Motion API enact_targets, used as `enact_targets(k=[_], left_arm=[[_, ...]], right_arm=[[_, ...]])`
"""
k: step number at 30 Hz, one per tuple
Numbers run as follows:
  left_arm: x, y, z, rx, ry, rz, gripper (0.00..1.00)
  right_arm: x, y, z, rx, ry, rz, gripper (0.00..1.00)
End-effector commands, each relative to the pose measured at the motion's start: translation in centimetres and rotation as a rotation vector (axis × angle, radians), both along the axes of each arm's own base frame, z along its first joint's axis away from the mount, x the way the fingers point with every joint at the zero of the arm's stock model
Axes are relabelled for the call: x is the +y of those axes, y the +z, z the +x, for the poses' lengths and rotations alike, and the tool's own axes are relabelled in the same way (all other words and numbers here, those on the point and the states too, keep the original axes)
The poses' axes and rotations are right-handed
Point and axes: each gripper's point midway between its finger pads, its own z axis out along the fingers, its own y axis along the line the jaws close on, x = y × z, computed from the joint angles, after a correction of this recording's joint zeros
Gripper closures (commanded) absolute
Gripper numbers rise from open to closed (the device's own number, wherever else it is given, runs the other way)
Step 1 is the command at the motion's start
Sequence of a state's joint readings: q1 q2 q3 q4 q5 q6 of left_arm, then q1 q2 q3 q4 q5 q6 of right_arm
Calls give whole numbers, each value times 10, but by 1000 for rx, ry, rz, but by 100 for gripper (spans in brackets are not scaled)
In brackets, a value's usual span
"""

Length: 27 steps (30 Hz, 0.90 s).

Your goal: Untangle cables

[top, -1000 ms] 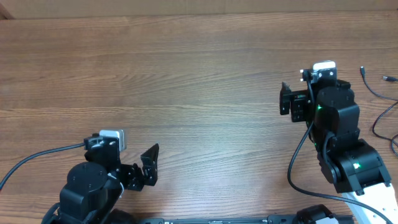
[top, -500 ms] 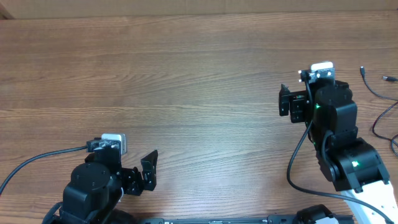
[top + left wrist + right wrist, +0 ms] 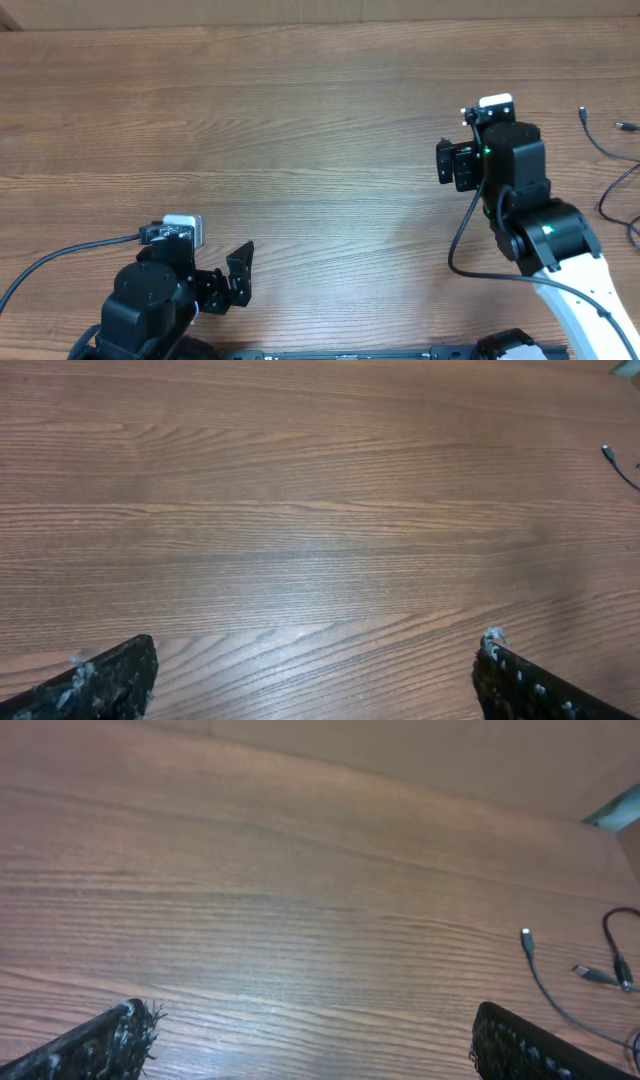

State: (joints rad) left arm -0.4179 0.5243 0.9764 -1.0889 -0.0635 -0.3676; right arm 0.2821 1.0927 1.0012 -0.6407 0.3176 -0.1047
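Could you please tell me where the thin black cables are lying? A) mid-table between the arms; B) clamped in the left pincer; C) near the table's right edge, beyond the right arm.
C: the cables lie loose on the table by its right edge, past the right pincer.

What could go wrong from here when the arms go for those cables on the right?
1. The cables lie thin and flat on the table, so the open right pincer may scrape wood or slip off them.
2. They run past the overhead view's right edge; a sideways nudge could push them further out.
3. The right arm's own thick cable hangs in a loose loop and might snag.
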Motion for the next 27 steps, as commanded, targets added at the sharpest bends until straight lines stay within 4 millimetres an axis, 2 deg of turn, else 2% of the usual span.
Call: enact_targets(k=[1,3,5,9,10,13,16,18,21,27], left_arm=[[0,-2,-1,6,2,-9,0],[0,-2,-1,6,2,-9,0],[0,-2,-1,6,2,-9,0],[0,-2,-1,6,2,-9,0],[0,-2,-1,6,2,-9,0],[0,-2,-1,6,2,-9,0],[0,-2,-1,6,2,-9,0],[0,-2,-1,6,2,-9,0],[0,-2,-1,6,2,-9,0],[0,-2,-1,6,2,-9,0]], right_arm=[[0,-8,0,36,2,-8,0],[3,-11,-2,52,20,4,0],[19,-4,-7,40,94,75,0],[42,32,-18,-68,216,188,0],[41,45,-22,-116,206,225,0],[34,69,-30,-205,144,325,0],[14,95,-43,-336,58,442,0],[-2,105,-54,-415,3,495,0],[-18,106,-72,-496,-33,514,0],[-30,79,-96,-542,-60,510,0]])
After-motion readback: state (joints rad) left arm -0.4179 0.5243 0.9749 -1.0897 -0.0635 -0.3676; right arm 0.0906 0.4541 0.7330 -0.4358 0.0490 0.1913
